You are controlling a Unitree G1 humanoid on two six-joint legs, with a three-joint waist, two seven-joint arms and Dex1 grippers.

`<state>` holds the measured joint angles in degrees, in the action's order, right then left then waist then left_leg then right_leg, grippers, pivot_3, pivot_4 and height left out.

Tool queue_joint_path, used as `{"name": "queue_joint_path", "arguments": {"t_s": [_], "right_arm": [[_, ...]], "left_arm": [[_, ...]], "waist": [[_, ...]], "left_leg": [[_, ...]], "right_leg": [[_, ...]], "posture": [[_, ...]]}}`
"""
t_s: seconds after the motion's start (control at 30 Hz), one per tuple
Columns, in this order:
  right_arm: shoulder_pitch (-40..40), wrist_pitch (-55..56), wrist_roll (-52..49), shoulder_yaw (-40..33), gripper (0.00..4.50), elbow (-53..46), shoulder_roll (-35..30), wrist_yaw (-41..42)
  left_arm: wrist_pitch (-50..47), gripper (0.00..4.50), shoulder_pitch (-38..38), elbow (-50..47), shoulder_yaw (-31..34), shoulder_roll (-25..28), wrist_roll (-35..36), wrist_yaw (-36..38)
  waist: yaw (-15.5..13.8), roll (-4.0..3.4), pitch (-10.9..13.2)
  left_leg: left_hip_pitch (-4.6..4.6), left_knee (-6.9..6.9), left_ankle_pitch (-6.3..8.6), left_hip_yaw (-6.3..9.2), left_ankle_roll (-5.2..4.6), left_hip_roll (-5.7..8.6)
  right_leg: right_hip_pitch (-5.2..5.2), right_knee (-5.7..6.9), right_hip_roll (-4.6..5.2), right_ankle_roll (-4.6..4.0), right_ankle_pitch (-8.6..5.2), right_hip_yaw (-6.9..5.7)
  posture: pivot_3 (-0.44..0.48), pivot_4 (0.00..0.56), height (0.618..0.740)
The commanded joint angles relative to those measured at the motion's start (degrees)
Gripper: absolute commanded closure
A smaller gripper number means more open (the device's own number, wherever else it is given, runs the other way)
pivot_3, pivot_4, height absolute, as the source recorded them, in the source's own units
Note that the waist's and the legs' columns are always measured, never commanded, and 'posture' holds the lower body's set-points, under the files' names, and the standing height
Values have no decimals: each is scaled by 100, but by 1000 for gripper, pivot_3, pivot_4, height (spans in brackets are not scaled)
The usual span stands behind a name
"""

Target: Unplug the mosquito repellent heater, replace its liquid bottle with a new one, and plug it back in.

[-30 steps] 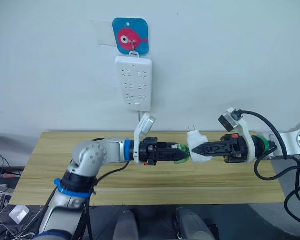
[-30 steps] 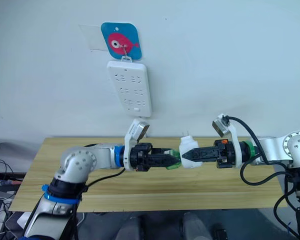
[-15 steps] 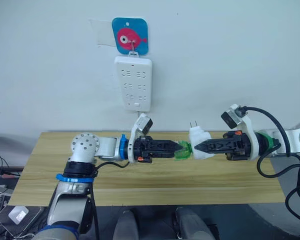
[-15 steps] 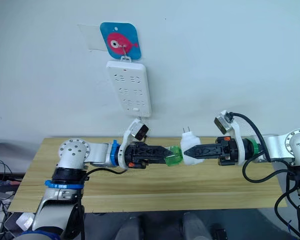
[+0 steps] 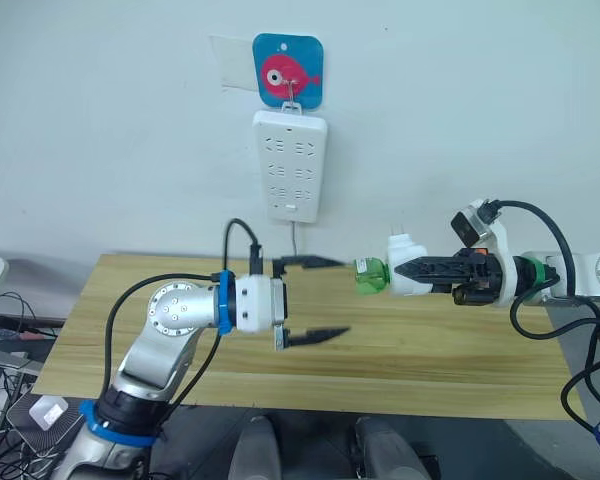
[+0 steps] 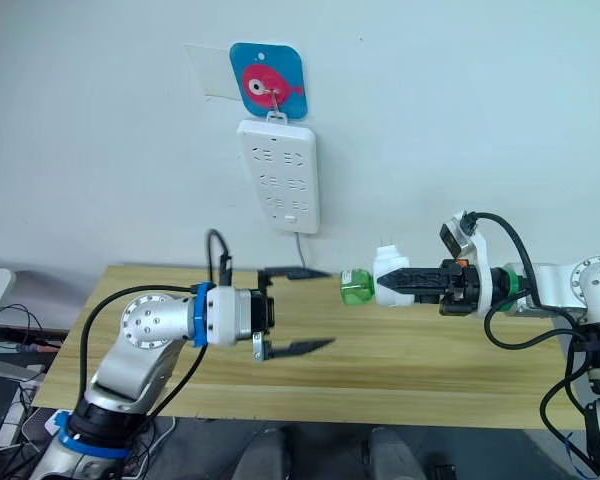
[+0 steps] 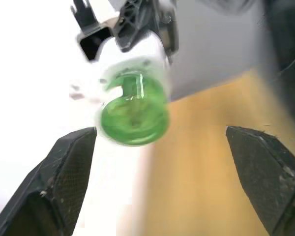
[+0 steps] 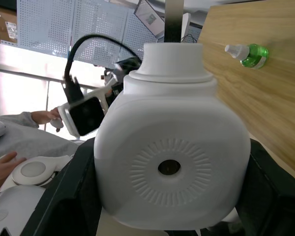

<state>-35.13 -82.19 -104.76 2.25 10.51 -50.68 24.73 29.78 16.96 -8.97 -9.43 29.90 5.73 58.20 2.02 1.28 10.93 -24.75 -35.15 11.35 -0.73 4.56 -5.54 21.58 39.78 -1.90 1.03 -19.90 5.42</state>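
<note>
**Heater unplugged, bottle screwed in, replug still to do**

Progress: the power strip [image 5: 291,166] on the wall at 12 o'clock above the table [image 5: 460,355] has nothing plugged in, so unplug looks done. The heater [image 5: 408,278] is held mid-air over the table at abt 2 o'clock of centre, well below and to the side of the strip, prongs pointing up. A green bottle [image 5: 371,277] sticks out of its end toward the left arm. A second green bottle with white tip [image 8: 247,53] lies on the table in the right wrist view, prob the old one, can't confirm. So swap looks done or nearly done; can't tell if the bottle is fully seated. Left to do: carry heater up to the strip and push prongs in.

Grippers: right gripper [image 5: 412,269] is clamped on the heater body, fingers along its sides. Left gripper [image 5: 325,297] is spread wide, holding nothing, one finger up near the bottle, the other low over the table. Left wrist view shows the bottle base [image 7: 133,113] between the two fingertips [image 7: 71,162] w/ clear gaps, no contact.

Change vs 0.5 s ago: left gripper was closed on the bottle at the heater's mouth; now it has let go, opened and pulled back toward 9 o'clock. Bottle stays in the heater. Right arm and heater abt the same place; camera has shifted a bit.
</note>
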Motion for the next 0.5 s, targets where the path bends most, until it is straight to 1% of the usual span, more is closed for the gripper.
{"name": "queue_joint_path", "arguments": {"t_s": [0.03, 0.1, 0.3, 0.4, 0.5], "right_arm": [[-95, -63, -295, -203, 1407, -126, -58, 23], [-86, -54, -378, -196, 1407, -133, -67, -12], [-27, 30, -701, -92, 1407, -291, -97, -191], [-16, 86, -788, -50, 1407, -335, -72, -280], [-1, 121, -816, -28, 1407, -376, -51, -336]], "left_arm": [[2097, 55, 168, 720, 122, -238, -1021, -744], [2736, 55, 316, 1046, 171, -338, -1457, -1136], [3121, 55, 928, 1667, 90, -720, -2547, -2188], [3242, 55, 1142, 1821, -18, -764, -2829, -2495], [3358, 55, 1276, 1905, -134, -713, -2944, -2711]], "waist": [[-9, 0, 0], [-12, 0, 0], [-12, 0, 0], [-10, 0, 0], [4, 0, 0]], "left_leg": [[0, -2, 5, -6, -9, 0], [-1, -4, 12, -9, -20, -3], [-3, -5, 14, -11, -26, -3], [-1, -6, 14, -11, -26, -3], [0, -6, 14, -12, -26, -4]], "right_leg": [[1, -1, 1, 0, 0, 4], [1, -4, 1, 1, 0, 5], [0, 1, 1, 2, 0, 2], [0, 6, 1, 2, 0, 0], [1, 9, 0, 2, 0, 0]], "posture": [[-96, 204, 740], [-96, 204, 740], [-93, 204, 740], [-93, 204, 740], [-97, 205, 740]]}}
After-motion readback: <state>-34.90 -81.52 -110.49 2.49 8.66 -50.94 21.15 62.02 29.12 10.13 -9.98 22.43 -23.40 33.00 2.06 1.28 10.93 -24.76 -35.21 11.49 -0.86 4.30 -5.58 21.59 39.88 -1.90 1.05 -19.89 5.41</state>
